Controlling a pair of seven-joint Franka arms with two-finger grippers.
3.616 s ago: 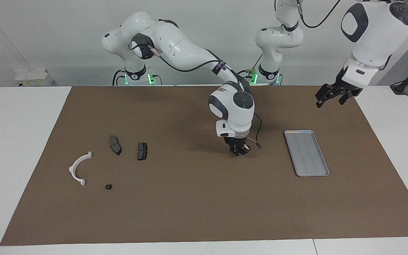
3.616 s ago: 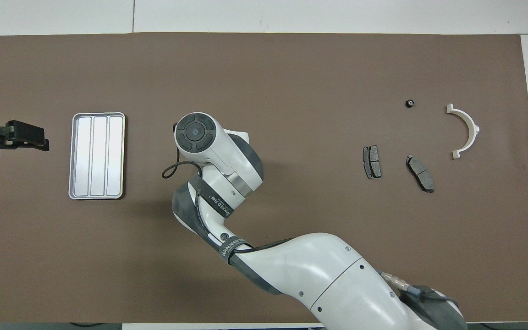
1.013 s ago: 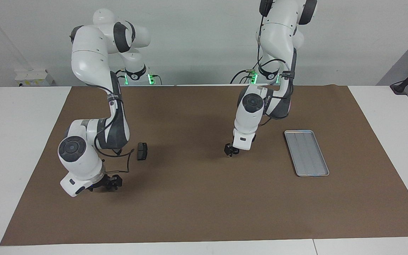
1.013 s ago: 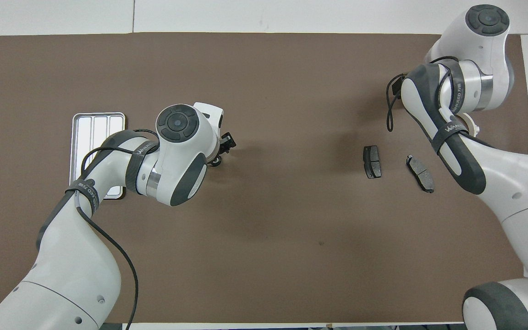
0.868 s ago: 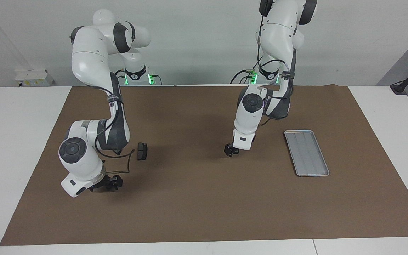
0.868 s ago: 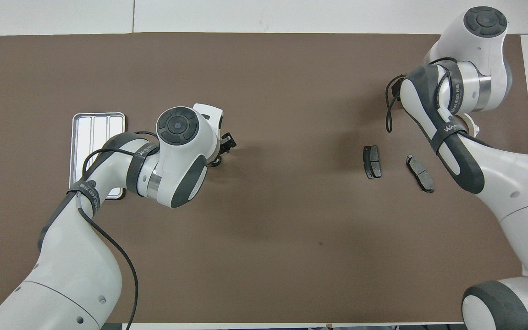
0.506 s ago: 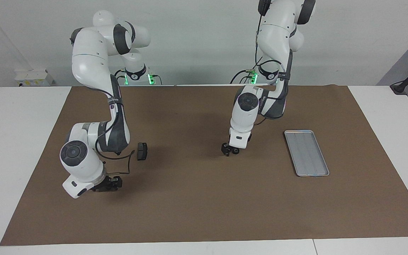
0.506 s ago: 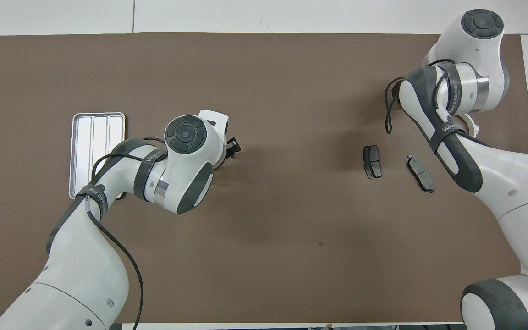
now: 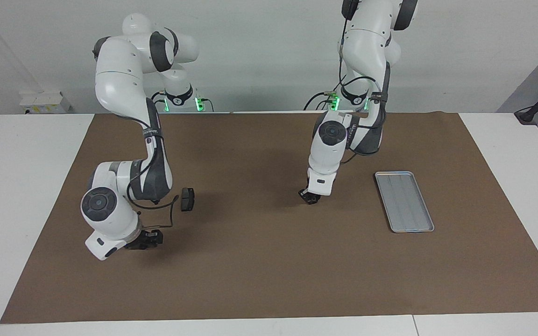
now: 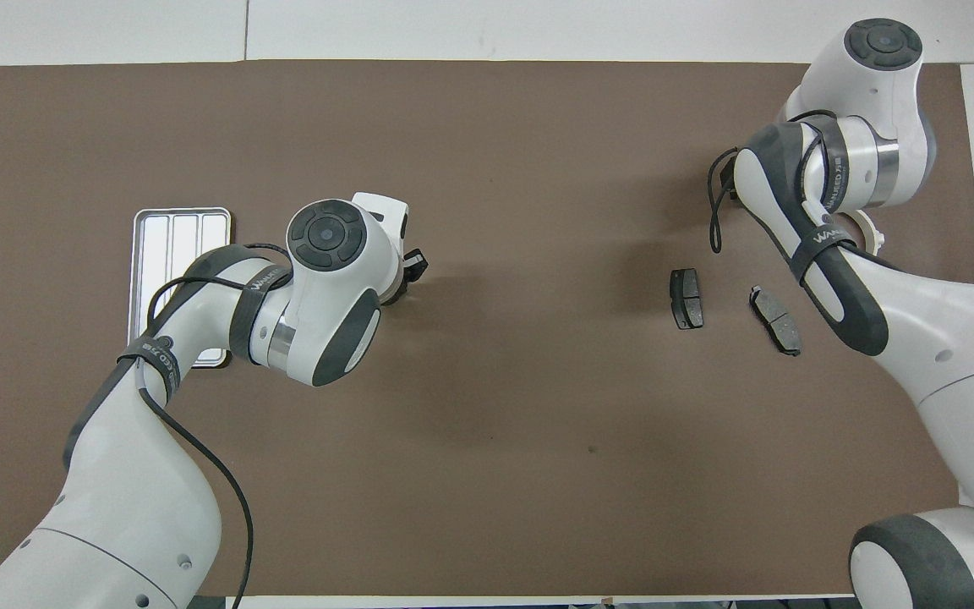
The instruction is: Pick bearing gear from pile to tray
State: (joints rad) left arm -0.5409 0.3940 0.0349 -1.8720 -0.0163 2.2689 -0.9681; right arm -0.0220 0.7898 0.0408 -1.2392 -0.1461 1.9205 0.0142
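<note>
Bearing gear unseen, right claw [image 9: 150, 241] near pile [image 9: 187, 199]

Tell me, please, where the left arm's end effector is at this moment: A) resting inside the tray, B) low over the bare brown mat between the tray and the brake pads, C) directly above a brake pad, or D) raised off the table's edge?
B: the left end effector hangs low over bare brown mat, apart from the tray and from the brake pad toward the right arm's end.

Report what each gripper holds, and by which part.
Cannot be told. The right gripper is low over the pile's spot; the left gripper is low at mid-mat. Neither's hold shows.
</note>
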